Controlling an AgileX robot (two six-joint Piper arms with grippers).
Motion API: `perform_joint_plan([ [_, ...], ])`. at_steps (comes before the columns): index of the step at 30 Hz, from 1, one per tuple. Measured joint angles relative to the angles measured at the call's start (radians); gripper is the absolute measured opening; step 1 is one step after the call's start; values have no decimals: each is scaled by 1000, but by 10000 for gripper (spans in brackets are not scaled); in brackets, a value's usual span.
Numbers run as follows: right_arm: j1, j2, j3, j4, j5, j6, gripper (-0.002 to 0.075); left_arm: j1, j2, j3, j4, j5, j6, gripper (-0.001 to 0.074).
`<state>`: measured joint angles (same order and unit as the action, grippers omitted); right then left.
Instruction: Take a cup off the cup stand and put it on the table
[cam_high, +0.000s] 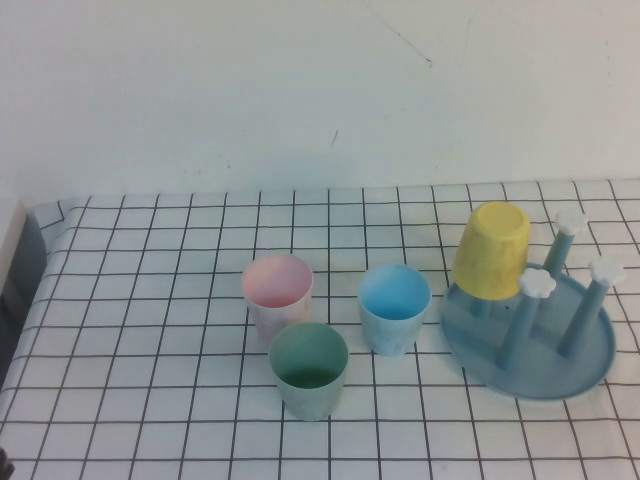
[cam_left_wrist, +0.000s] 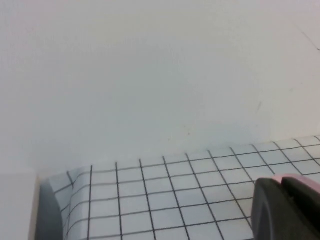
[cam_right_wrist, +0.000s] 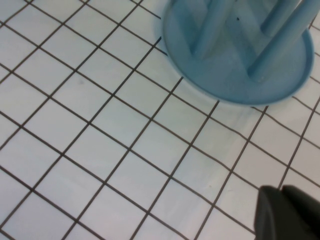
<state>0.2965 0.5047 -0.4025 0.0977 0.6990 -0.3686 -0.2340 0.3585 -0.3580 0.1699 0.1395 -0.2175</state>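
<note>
Sage-green cup (cam_high: 309, 369) stands upright on the gridded table (cam_high: 150, 300), just before the pink cup (cam_high: 277, 293) and blue cup (cam_high: 394, 307). Yellow cup (cam_high: 492, 250) sits inverted on the cup stand (cam_high: 560, 350). Left gripper (cam_left_wrist: 287, 207) and right gripper (cam_right_wrist: 287, 212) show only dark edges in their wrist views; their jaws are shut on nothing.

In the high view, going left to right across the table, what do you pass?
Pink cup → green cup → light blue cup → yellow cup, upside down on a peg → cup stand. Neither gripper appears in that view; each wrist view shows only a dark corner of its own.
</note>
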Motion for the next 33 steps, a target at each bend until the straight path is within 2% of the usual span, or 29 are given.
perform_joint_plan([
  [5,0,0,0,0,0,0,0,138,-191,167,-145,5,58,-3],
  [13,0,0,0,0,0,0,0,250,-367,342,-230,67,71,-3],
  [20,0,0,0,0,0,0,0,265,-369,381,-233,162,41,-3],
  [33,0,0,0,0,0,2,0,265,-370,379,-233,166,23,-3],
])
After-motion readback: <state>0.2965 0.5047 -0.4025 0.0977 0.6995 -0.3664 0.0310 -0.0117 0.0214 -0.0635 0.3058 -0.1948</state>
